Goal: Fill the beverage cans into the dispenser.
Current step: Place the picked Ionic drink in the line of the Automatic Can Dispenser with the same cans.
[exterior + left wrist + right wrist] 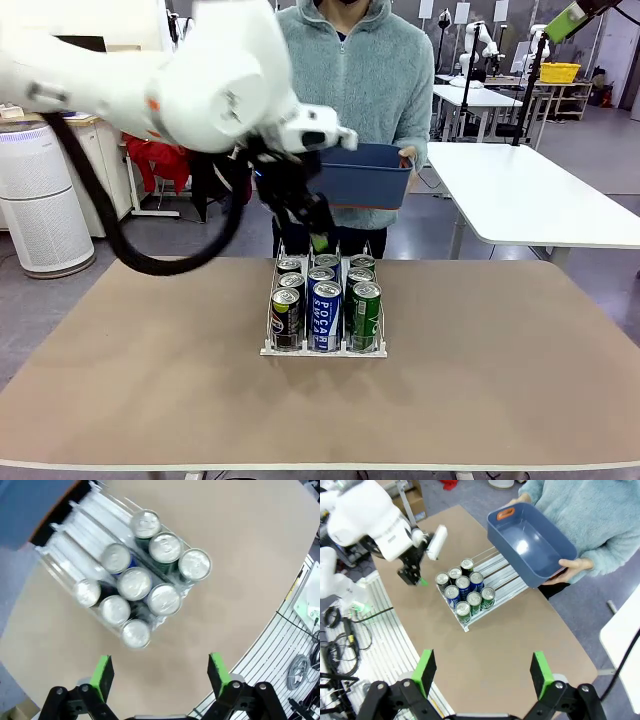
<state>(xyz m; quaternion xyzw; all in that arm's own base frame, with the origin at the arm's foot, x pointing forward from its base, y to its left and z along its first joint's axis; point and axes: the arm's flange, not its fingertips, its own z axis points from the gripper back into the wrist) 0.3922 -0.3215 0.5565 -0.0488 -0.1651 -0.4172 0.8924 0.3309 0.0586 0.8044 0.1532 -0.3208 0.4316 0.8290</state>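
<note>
Nearest the front camera, the tan table [150, 400] spans the frame, bare apart from the rack standing just beyond its centre.

Left arm [180, 85]: large and white, entering from nine o'clock and reaching over the middle of the table. Left gripper [318, 232] hangs above the table in front of the rack, touching nothing. In its own wrist view the green-padded fingers [102, 675] stand wide apart with nothing between them: released, empty.

Person [350, 70]: standing at twelve o'clock behind the table in a pale fleece top, both hands on a dark-blue bin [365, 175] held up off the table. From the right wrist view the bin [530, 542] is tilted and its inside looks empty.

Right gripper [482, 672]: high above the table and well apart from the rack, fingers spread wide, nothing held.

Dispenser [322, 348]: clear three-lane rack with a white front lip, upright on the table.

Beverage cans [327, 310]: nine counted from above, three per lane, all upright and packed toward the front lip. In the front view, dark cans at nine o'clock, blue with white lettering in the centre, green at three o'clock. Rear portions of the lanes [85, 517] hold no cans.
</note>
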